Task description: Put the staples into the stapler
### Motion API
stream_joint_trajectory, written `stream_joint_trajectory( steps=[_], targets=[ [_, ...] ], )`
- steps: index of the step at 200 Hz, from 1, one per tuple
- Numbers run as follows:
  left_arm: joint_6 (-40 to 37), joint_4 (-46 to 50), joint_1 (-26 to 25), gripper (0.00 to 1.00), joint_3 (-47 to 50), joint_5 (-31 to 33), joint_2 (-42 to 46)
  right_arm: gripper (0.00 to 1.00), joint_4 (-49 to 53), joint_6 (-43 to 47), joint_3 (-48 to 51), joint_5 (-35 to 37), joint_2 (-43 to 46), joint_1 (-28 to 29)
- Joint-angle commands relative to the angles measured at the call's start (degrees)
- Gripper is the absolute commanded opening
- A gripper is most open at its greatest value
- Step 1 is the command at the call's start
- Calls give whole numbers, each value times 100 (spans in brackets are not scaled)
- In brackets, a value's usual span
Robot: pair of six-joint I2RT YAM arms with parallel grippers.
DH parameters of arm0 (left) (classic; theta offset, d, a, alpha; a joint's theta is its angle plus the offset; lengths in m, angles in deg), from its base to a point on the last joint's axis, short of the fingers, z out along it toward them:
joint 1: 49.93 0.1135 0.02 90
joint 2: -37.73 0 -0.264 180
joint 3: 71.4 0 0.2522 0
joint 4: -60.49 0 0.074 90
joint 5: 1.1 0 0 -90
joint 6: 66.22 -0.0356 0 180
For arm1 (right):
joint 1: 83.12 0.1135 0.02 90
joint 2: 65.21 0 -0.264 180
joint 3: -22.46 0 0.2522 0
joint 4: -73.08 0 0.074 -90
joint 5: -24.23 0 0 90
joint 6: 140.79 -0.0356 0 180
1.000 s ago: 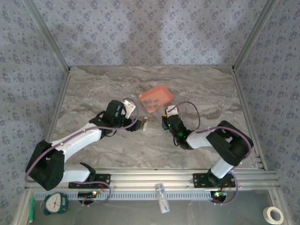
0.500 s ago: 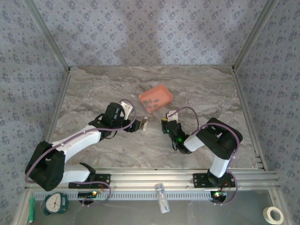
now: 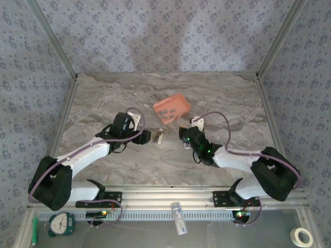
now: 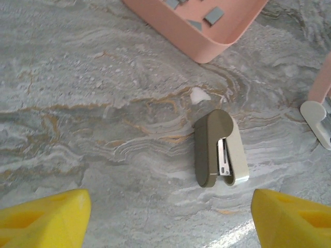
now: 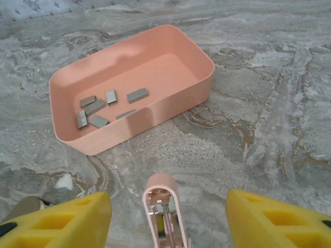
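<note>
Your right gripper (image 3: 184, 135) has risen a little, fingers spread wide around the stapler (image 5: 163, 209); left gripper (image 4: 165, 212) is spread too, and the staples (image 5: 95, 107) aren't loaded yet.

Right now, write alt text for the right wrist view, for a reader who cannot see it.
A salmon-pink tray sits on a grey marbled table, with several small grey staples gathered at its left end. Nearer the camera, a pale pink stapler sits between the right hand's wide-spread yellow fingers.

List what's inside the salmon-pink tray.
Loose dark-grey staples lie clustered at one end of the tray; the rest of its floor is bare. The near wall hides a thin strip of floor behind it.
</note>
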Motion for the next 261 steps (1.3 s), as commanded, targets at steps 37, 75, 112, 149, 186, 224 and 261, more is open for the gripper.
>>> stream_joint_trajectory(
  steps=[37,75,112,149,186,224,261],
  targets=[
    [840,789,672,80,-216,-395,105,62,3439,-1723,-1255,-1041,139,130],
    [734,854,944,80,-5,-570,332,65,3990,-2215,-2338,-1422,-744,576],
    [783,980,1024,80,-61,-566,485,71,4570,-2558,-3623,-1650,-2083,871],
    [765,1027,1084,80,-44,-520,598,73,4674,-2694,-4338,-2008,-2952,883],
    [783,932,1144,80,109,-434,792,73,4643,-2519,-4601,-2256,-3400,784],
    [762,912,1179,80,124,-380,833,70,4393,-2331,-4668,-2392,-3649,720],
    [730,853,1196,79,155,-342,829,58,4458,-2137,-4703,-2203,-3780,631]
  ],
)
